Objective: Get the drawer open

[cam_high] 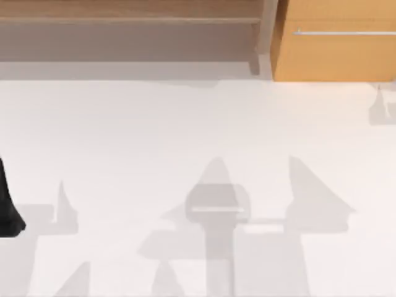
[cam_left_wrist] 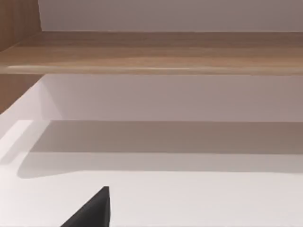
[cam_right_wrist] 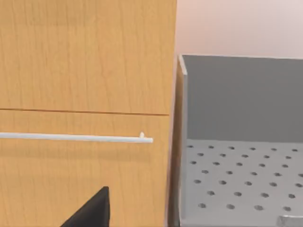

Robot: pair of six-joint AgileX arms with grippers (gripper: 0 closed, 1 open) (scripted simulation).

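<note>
- left gripper point(cam_high: 9, 210): a black part of it sits at the table's far left edge in the top view; whether it is wide or narrow, i cannot tell. in the left wrist view one dark fingertip point(cam_left_wrist: 92, 210) pokes over the white table point(cam_left_wrist: 189, 198).
- right gripper: in the right wrist view one dark fingertip point(cam_right_wrist: 92, 210) shows in front of the drawer; its spread i cannot tell either.
- table point(cam_high: 185, 136): white, crossed by grey shadows.
- drawer point(cam_high: 337, 52): at the table's back right, orange-tan front, flush with the panel above it in the right wrist view.
- handle point(cam_high: 343, 32): thin silver bar running level across the drawer front point(cam_right_wrist: 85, 184).
- shelf point(cam_high: 130, 18): wide, brownish, left of the drawer along the back edge.
- grey tray point(cam_right_wrist: 236, 179): dotted with holes, just beside the drawer.
</note>
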